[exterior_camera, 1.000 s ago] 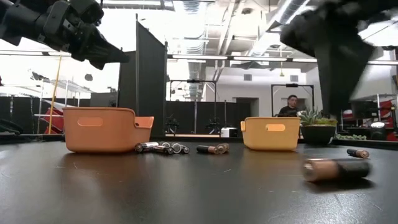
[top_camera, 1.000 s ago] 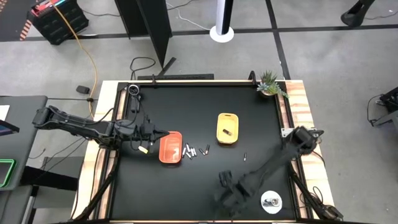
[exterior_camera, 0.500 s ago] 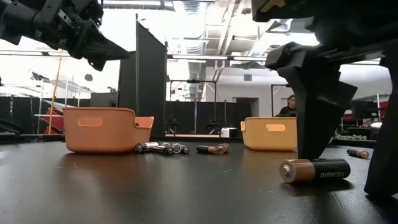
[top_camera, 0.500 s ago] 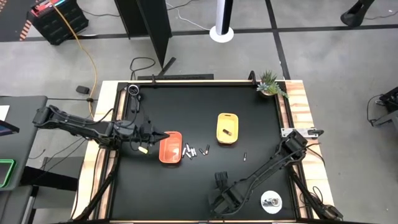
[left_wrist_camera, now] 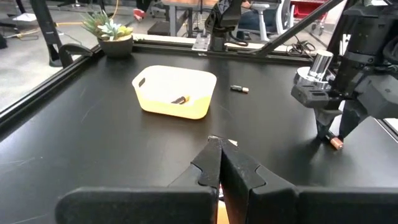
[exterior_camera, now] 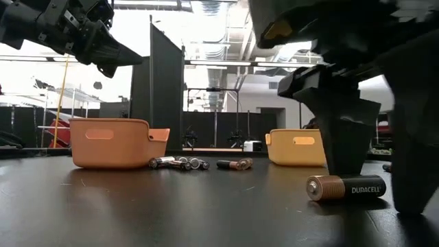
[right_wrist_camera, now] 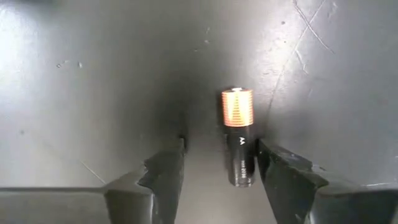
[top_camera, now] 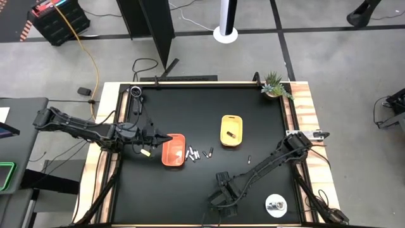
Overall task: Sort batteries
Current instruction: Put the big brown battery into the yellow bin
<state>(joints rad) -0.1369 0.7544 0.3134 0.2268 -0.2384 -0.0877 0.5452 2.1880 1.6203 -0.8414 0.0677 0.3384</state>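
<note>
While your right gripper (right_wrist_camera: 214,177) stands low over the black table (top_camera: 190,107) near its front edge, its two dark fingers (right_wrist_camera: 163,177) are spread wide apart with a copper-topped black Duracell battery (right_wrist_camera: 238,137) lying flat on the tabletop between them, nearer one finger than the other and not yet pinched. In the low view you can see that same cell (exterior_camera: 346,187) resting on its side just beside the finger tips, which reach down to the table surface.

Your left gripper (top_camera: 169,135) hangs above the far end of the orange rounded plastic tray (top_camera: 173,151), its fingers pressed together with nothing visible between them. Just beside that tray lies a small cluster of silvery and dark batteries (top_camera: 195,153), touching or nearly touching each other. One more dark cell (top_camera: 230,133) lies inside the yellow rounded plastic tray (top_camera: 231,121), and another single dark cell (top_camera: 249,159) lies alone on the table, between the yellow tray and the right arm. A round silver-white disc (top_camera: 276,205) sits at the front right corner, and a small potted green plant (top_camera: 274,85) at the far right corner.
</note>
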